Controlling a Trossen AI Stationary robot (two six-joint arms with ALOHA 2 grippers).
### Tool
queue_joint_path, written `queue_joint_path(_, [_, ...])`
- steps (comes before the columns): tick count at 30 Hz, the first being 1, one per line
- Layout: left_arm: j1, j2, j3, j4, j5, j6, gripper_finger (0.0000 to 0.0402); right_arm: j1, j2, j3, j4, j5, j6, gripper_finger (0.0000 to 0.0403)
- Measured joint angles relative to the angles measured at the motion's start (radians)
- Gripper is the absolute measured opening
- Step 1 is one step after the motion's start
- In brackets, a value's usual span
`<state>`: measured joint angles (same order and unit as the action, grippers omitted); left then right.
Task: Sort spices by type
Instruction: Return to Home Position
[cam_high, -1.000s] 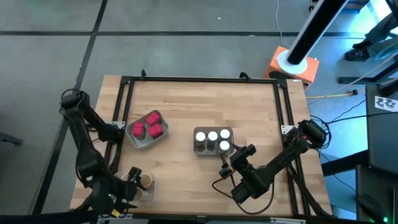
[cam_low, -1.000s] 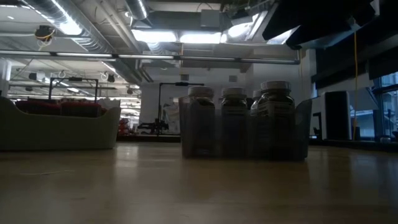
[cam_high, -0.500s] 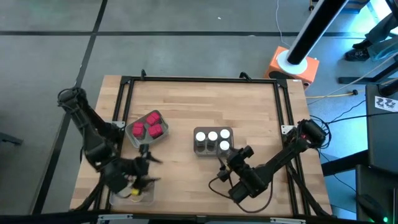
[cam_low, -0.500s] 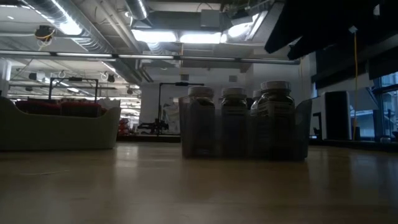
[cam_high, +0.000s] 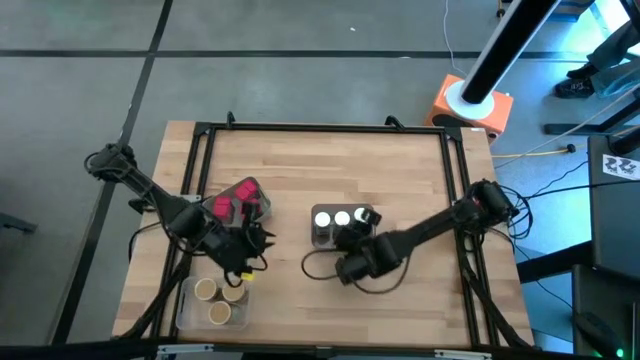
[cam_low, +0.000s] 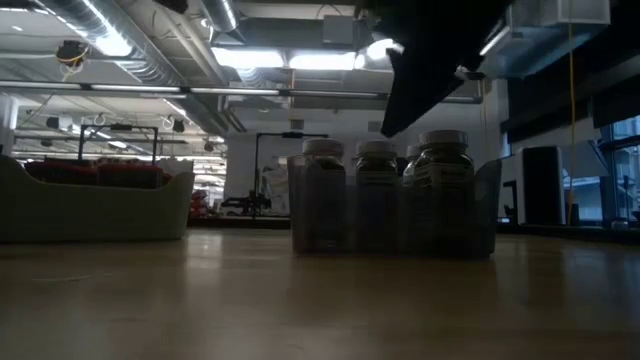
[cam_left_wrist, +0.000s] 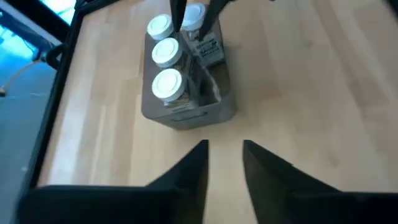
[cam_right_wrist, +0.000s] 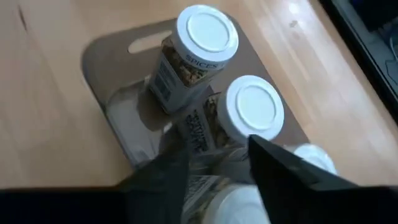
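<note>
On the wooden table (cam_high: 320, 160) we think the sorting looks done, because each kind sits in its own tray. The white-lid jars (cam_left_wrist: 166, 52) stand close together in the dark bin (cam_left_wrist: 186, 117) near the middle of the table. They are square-sided and see-through, with paper labels and brownish spice inside. Three tan-lid jars (cam_high: 205, 290) stand in the clear tray (cam_high: 187, 305) by the left corner at the bottom of the high view. The red packets (cam_high: 245, 189) lie in the gray tray (cam_low: 100, 210), left of the dark bin, and the left arm hides part of them from above. The left gripper (cam_left_wrist: 224, 145) hangs between the gray tray and the clear tray, with its fingers apart and nothing between them. The right gripper (cam_right_wrist: 217, 149) hangs right over the white-lid jars. Its fingers are apart too and hold nothing. We think the step now is for the arms to go home. For that, both arms need to lift and pull away to their own sides. The right one should go up first so it knocks no jar over.
</note>
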<state>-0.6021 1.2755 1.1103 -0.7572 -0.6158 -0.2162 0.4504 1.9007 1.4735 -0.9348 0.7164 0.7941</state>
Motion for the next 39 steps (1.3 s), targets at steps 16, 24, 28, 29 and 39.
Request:
queue_joint_path(16, [0.227, -0.329, -0.242, 0.229, 0.215, 0.311, 0.0003, -0.179, -0.255, -0.089, 0.177, -0.318, -0.467, 0.0020])
queue_joint_path(24, [0.308, -0.535, -0.420, 0.405, 0.326, 0.348, 0.0002, -0.266, -0.485, -0.350, 0.417, -0.443, -0.540, 0.0005])
queue_joint_path(28, [0.333, -0.615, -0.490, 0.488, 0.327, 0.332, 0.0006, -0.289, -0.627, -0.525, 0.554, -0.448, -0.569, 0.0012])
queue_joint_path(29, [0.339, -0.633, -0.507, 0.512, 0.327, 0.329, 0.0006, -0.295, -0.666, -0.571, 0.603, -0.449, -0.581, 0.0012])
queue_joint_path(39, [0.401, -0.763, -0.656, 0.653, 0.317, 0.377, 0.0007, -0.314, -1.032, -1.028, 1.036, -0.456, -0.647, 0.0011])
